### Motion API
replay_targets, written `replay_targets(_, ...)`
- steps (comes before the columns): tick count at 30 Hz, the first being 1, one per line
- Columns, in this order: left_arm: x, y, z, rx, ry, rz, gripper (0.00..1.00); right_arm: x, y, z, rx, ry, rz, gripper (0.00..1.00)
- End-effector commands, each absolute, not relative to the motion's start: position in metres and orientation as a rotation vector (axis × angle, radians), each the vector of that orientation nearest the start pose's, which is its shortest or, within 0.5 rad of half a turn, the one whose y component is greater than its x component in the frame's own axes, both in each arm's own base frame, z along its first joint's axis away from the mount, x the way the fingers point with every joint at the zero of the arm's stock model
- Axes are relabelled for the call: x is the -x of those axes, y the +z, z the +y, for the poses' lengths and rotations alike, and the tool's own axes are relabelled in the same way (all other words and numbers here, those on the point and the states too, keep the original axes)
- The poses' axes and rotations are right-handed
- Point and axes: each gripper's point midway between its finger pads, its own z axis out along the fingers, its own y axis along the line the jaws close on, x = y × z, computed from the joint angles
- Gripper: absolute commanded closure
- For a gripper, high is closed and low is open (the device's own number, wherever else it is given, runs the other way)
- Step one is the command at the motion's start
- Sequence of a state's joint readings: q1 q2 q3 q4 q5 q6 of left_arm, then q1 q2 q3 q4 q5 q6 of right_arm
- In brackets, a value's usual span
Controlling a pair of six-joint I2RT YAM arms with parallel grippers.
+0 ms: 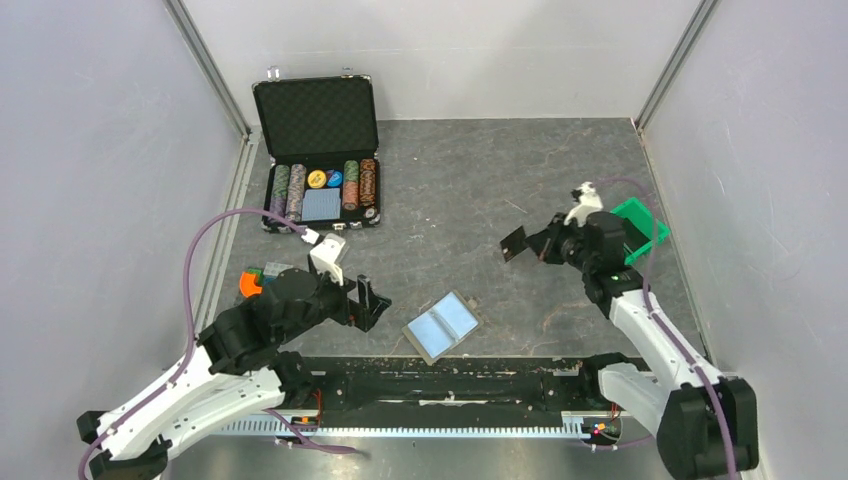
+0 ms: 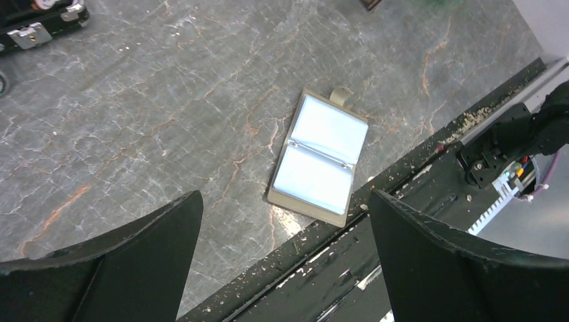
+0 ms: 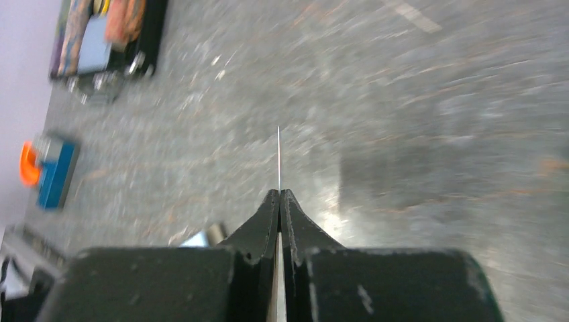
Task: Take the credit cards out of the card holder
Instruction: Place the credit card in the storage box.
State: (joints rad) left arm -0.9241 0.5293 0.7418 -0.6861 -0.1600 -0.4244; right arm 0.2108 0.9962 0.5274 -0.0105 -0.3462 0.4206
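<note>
Card pinched edge-on in right tool — left tool spread wide.

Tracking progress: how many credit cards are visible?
1: in the shut right gripper; the card holder's halves show only blank sleeves. More may hide underneath.

Right wrist view is smeared for me; the card shows only as a thin edge. I can't tell whether the wallet holds others.
</note>
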Motion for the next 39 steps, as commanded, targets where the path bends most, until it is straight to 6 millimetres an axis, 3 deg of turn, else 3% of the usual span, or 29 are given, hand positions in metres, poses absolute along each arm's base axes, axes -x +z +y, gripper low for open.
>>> replay_targets(1, -0.152, 0.212, -0.164, -0.391, -0.622, 2.021, 0.0, -0.316, 0.177, 0.085, -0.199, 0.582, 1.943, 1.0)
replay_targets(4, -0.152, 0.211, -0.165, -0.394, -0.623, 2.024, 0.0, -0.321, 0.191, 0.037, -0.339, 0.392, 1.874, 1.0)
replay_targets(6, -0.152, 0.21, -0.166, -0.399, -0.622, 2.031, 0.0, -0.319, 0.199, -0.007, -0.464, 0.228, 1.808, 1.0)
replay_targets(8, -0.151, 0.209, -0.166, -0.402, -0.621, 2.036, 0.0, -0.315, 0.206, -0.035, -0.538, 0.114, 1.751, 1.0)
replay_targets(11, -0.151, 0.208, -0.167, -0.404, -0.619, 2.041, 0.0, -0.311, 0.212, -0.066, -0.604, 0.001, 1.714, 1.0)
replay_targets(15, -0.151, 0.208, -0.167, -0.405, -0.619, 2.042, 0.0, -0.314, 0.212, -0.092, -0.654, -0.054, 1.72, 1.0)
replay_targets(22, -0.152, 0.208, -0.166, -0.402, -0.618, 2.038, 0.0, -0.32, 0.198, -0.12, -0.748, -0.047, 1.699, 1.0)
replay_targets(32, -0.151, 0.209, -0.166, -0.4, -0.621, 2.037, 0.0, -0.318, 0.169, -0.143, -0.861, -0.051, 1.618, 1.0)
replay_targets(39, -0.152, 0.208, -0.166, -0.404, -0.617, 2.04, 0.0, -0.318, 0.151, -0.142, -0.901, 0.048, 1.528, 1.0)
